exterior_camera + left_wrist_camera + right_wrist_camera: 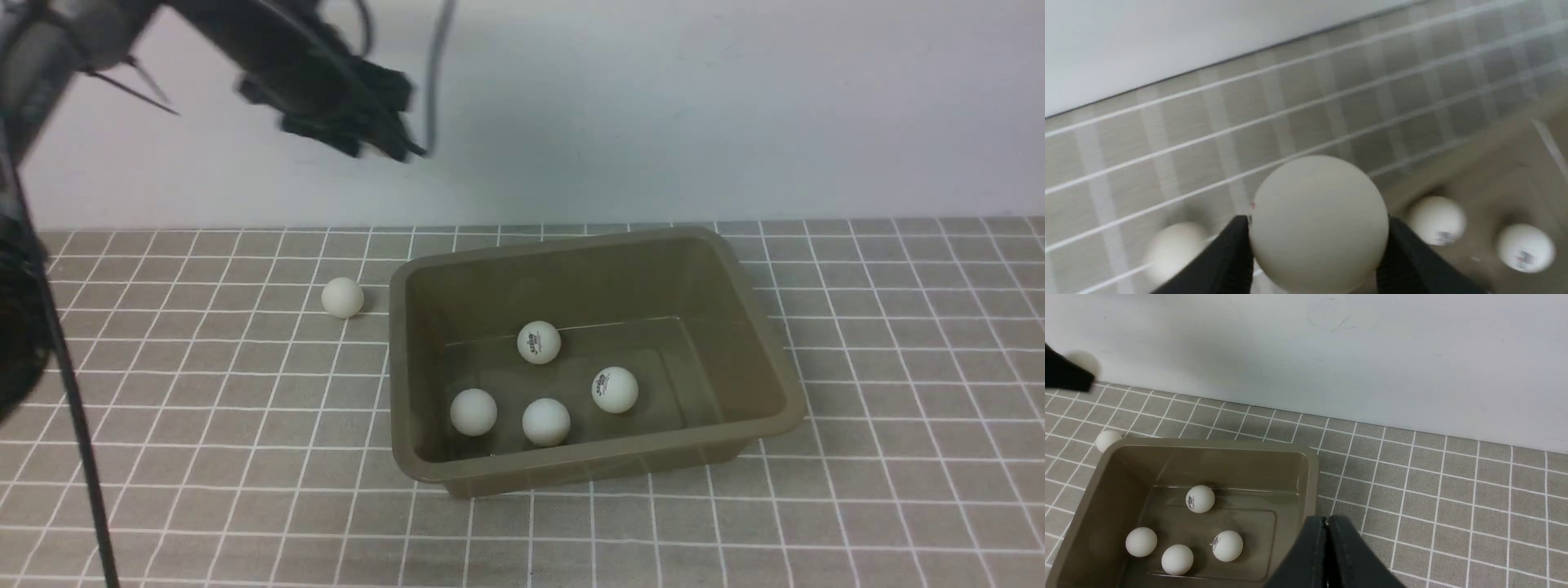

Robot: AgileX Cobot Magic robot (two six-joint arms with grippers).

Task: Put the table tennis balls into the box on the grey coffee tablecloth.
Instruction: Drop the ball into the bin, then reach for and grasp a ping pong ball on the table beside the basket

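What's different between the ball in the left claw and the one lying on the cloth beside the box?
The left claw grips the held ball, while the ball on the cloth lies free with nothing touching it. The held ball is up in the air above the tablecloth; the ball on the cloth rests on it, left of the box. Both are white, and neither is in the box yet.

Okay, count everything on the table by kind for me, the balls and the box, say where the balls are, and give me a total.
Balls inside the box: 4
Loose ball on the tablecloth: 1
Held ball in the left gripper: 1
Box: 1
Total: 6 balls and 1 box, 7 things.
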